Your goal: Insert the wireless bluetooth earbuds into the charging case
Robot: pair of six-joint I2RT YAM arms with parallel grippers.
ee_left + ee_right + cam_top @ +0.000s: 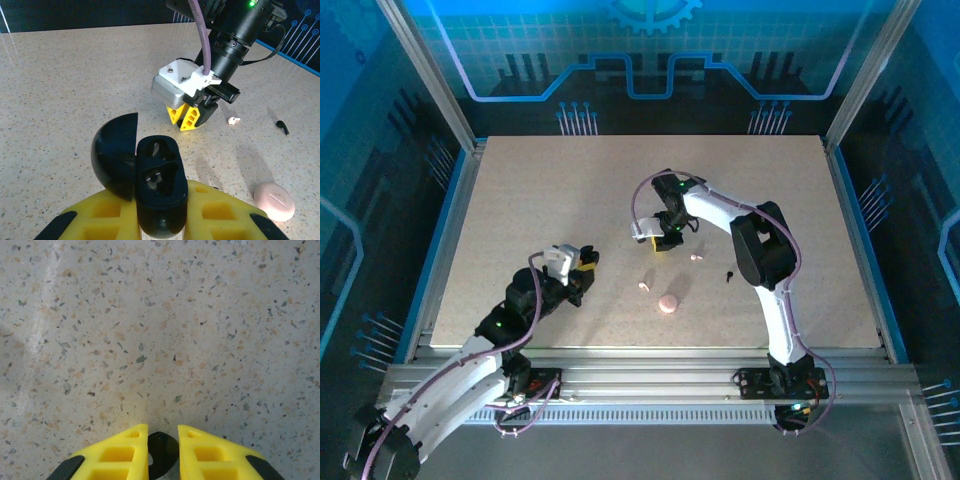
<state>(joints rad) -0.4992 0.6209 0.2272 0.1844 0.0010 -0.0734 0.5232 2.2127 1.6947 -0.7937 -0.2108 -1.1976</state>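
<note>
Over the speckled beige tabletop point(540, 200), seen from above, a round pale pink pebble-shaped case point(667, 303) lies closed; I place everything else by it. My left claw point(584, 268) sits to the left of the pink case and a little beyond it, well apart. My right claw point(665, 240) points down at the table straight beyond the pink case. One pale pink-white earbud point(644, 287) lies near the pink case, just beyond and left of it. The other pale earbud point(697, 257) lies beyond it to the right. A black stemmed earbud point(730, 274) lies farther right again, apart from the rest.

From my left wrist, my left claw's yellow fingers point(220, 207) are clamped on the glossy black egg-shaped charging case point(157, 185). Its lid point(117, 155) is swung open to the left and its two sockets face up; whether either is filled I cannot tell. The pink case rests on the table to the right of the charging case. Beyond it stands my right claw, tips down near the tabletop.

From my right wrist, my right claw's jaws stand narrow just above the table. A small glossy black piece point(162, 452) sits between them, seemingly touching both pads. I take it for the second black earbud, gripped.
</note>
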